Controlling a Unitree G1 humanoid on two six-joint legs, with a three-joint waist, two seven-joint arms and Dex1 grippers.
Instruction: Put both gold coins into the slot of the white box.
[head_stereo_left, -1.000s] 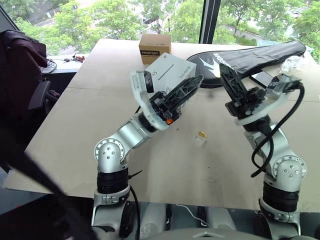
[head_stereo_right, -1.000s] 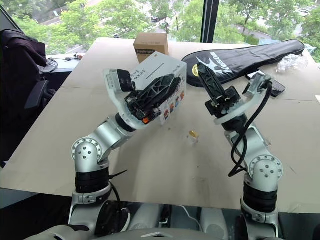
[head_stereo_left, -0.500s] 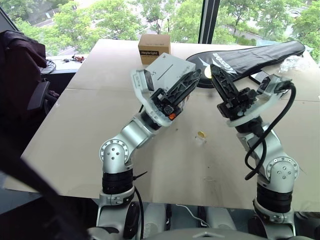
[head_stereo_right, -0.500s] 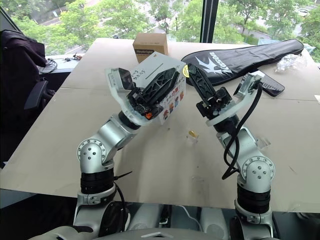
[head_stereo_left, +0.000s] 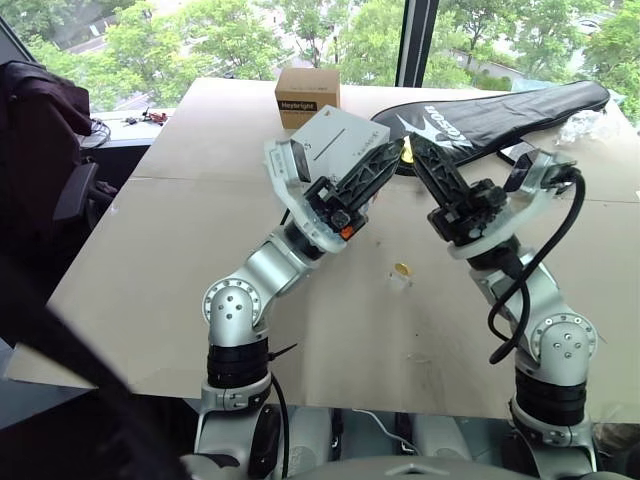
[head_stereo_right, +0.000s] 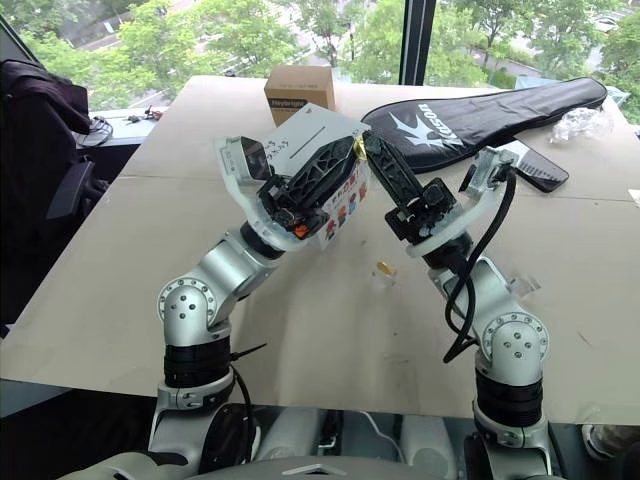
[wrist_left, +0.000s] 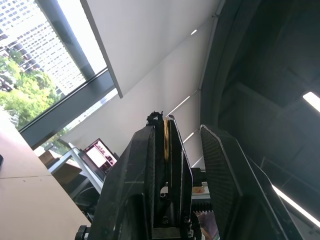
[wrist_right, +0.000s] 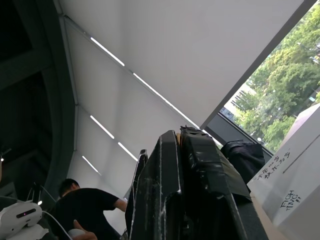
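Both arms are raised over the table, and their fingertips cross in front of the white box (head_stereo_left: 335, 132). My right gripper (head_stereo_left: 416, 143) is shut on a gold coin (head_stereo_right: 358, 148), whose edge shows between its fingers (wrist_right: 178, 136). My left gripper (head_stereo_left: 396, 154) is open, its jaws set around the right gripper's tip and the coin (wrist_left: 165, 137), with a gap on one side. The second gold coin (head_stereo_left: 402, 269) lies on the table below the hands. The slot (wrist_right: 300, 161) shows as a thin line on the box's top beside the handwriting.
A brown cardboard box (head_stereo_left: 308, 95) stands behind the white box. A long black racket bag (head_stereo_left: 510, 110) lies across the back right, with a dark flat device (head_stereo_right: 535, 166) and crumpled clear plastic (head_stereo_left: 590, 125) near it. A chair with dark clothing (head_stereo_left: 40, 130) is beside the table's left edge.
My right gripper has moved left with the coin until its tip meets the left gripper's fingers. The left jaws have narrowed a little.
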